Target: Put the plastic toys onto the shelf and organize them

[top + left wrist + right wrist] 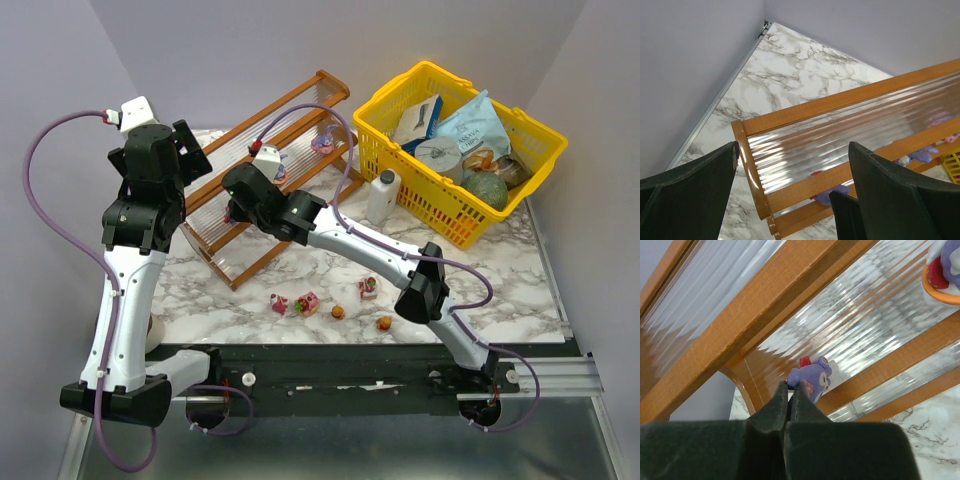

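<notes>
- Right tool (791, 387), nearest the lens, has its jaws pressed together, tips at a small purple plastic figurine (813, 379); whether they nip it cannot be told.
- That figurine sits on the middle clear ribbed tier of the brown wooden stepped shelf (765, 305), near its end.
- Left tool (792, 150) hangs spread wide over the shelf's top corner.
- Tiny pink, red and orange plastic toys (307, 302) lie on the marble-patterned surface (240, 300).
- Probably best to retreat straight back, without tipping the figurine.

A white bottle (381, 197) stands beside, perhaps touching, the yellow basket (440, 207).
</notes>
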Controlling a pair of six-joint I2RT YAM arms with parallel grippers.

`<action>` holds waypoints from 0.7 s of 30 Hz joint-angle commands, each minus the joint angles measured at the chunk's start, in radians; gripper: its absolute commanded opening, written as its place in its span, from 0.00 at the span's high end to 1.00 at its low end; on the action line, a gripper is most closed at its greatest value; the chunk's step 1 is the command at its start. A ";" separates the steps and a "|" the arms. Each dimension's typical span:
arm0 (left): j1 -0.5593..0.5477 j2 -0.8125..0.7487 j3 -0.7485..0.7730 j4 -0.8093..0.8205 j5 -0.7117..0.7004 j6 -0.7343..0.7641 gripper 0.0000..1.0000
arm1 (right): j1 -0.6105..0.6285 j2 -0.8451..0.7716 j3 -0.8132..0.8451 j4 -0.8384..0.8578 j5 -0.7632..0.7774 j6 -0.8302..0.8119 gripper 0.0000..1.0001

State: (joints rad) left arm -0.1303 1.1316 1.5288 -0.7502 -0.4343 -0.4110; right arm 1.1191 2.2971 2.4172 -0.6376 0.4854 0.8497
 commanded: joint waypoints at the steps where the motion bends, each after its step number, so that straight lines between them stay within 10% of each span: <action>1: 0.006 -0.006 -0.016 0.018 -0.058 0.014 0.01 | 0.011 0.019 0.033 -0.016 0.032 -0.012 0.94; 21: 0.005 -0.024 -0.019 0.020 -0.061 0.029 0.01 | 0.011 0.012 0.020 0.062 0.002 -0.074 0.62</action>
State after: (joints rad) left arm -0.1303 1.1244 1.5070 -0.7433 -0.4644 -0.3912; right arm 1.1194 2.2974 2.4207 -0.6109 0.4843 0.8024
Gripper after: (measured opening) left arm 0.988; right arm 0.373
